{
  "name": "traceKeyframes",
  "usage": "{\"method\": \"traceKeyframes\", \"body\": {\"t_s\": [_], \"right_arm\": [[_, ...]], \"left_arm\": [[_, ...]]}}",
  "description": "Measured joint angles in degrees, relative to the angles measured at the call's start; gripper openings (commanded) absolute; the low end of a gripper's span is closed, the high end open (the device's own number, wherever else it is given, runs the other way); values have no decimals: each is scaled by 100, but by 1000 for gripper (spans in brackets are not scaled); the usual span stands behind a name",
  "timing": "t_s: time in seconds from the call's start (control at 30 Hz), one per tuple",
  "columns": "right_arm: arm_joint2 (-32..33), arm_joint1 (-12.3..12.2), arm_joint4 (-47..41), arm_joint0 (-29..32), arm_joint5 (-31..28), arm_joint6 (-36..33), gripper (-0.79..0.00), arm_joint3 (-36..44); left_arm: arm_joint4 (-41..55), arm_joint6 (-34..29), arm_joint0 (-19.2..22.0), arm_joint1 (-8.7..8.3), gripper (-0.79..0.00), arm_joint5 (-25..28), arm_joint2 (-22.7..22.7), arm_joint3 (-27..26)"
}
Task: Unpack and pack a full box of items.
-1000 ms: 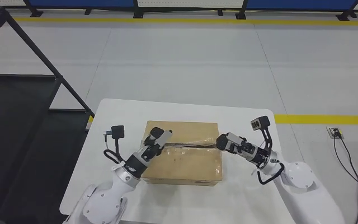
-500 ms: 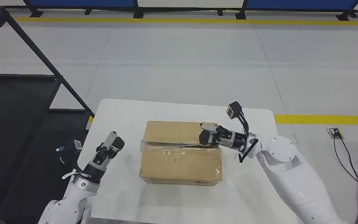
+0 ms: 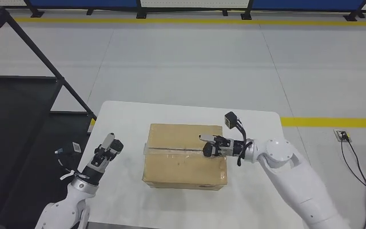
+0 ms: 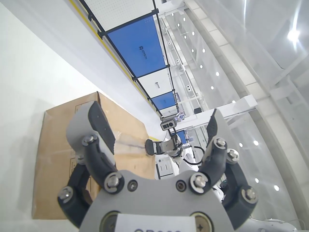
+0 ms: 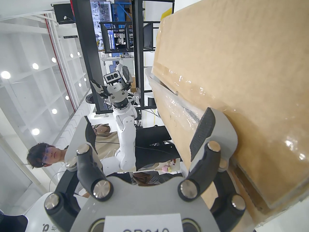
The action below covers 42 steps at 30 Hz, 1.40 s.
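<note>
Top view | box (image 3: 184,163) shut, on table (image 3: 251,123) | right jaws wide at its tape (image 3: 171,150) | left jaws wide

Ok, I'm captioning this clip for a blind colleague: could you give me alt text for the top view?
A closed cardboard box sits in the middle of a white table, its top seam taped. The right end effector, open, is over the seam's right end. The left end effector hovers left of the box, apart from it.
</note>
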State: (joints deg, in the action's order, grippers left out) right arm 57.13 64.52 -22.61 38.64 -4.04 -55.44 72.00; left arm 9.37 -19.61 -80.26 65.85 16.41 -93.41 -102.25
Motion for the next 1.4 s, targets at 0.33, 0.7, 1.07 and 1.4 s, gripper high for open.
{"method": "traceKeyframes", "body": {"t_s": [0.33,0.7,1.07,1.4], "right_arm": [[-316,156,135,-46,-50,559,0,220],[-1167,621,-189,-765,142,718,0,-463],[-1909,1196,-523,-1299,-38,964,0,-1054],[-2491,1847,-878,-1689,-312,1337,0,-1735]], "left_arm": [[80,-46,-3,6,0,73,-17,224],[330,-43,-267,5,0,284,-253,354],[535,-123,-432,11,0,451,-374,454],[701,-255,-520,19,0,607,-396,624]]}}
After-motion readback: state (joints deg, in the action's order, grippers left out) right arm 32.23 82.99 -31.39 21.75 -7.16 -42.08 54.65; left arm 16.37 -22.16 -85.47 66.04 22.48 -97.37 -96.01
